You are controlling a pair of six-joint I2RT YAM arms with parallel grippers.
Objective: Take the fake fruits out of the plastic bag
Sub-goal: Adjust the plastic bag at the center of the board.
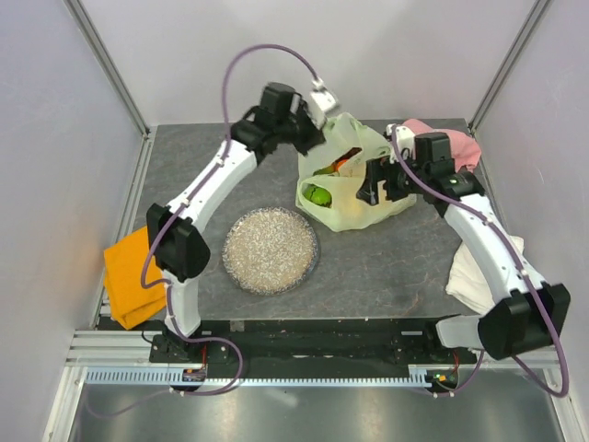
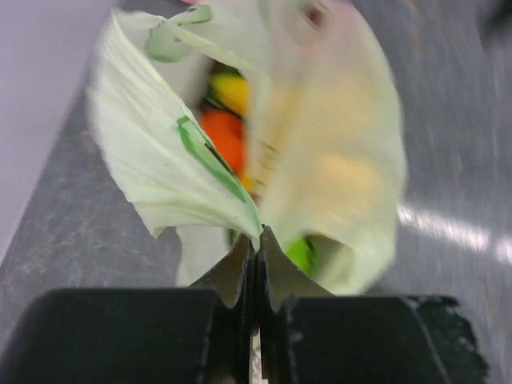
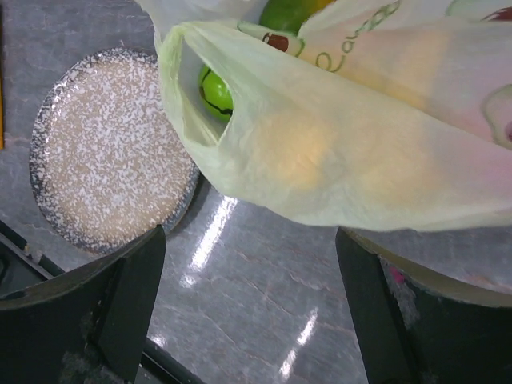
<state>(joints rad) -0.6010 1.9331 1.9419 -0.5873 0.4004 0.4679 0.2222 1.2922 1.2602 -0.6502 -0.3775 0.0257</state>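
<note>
**Bag mouth held up, fruits not yet out**

Left gripper [image 2: 256, 240] was clamped tight on the rim of the plastic bag [image 1: 354, 207], far side of table, apparently lifting the mouth so it gaped. Right gripper [image 3: 250, 234] stood wide apart and empty just beside the bag, probably placed to reach in. Green round fruit [image 3: 214, 92] and orange fruit [image 2: 222, 136] lay inside. Speckled plate [image 1: 271, 250] sat nearby.

Plastic bag [image 2: 336, 160] ahead of left end effector [image 2: 256, 240] is blurred, top cut by frame edge. Orange & yellow blobs inside, kind unclear. Above right end effector [image 3: 248, 236] only parts of green fruit [image 3: 214, 90] and green-and-orange one show; other fruits just vague shapes thru film. Plate [image 3: 104, 152] partly behind one finger.
</note>
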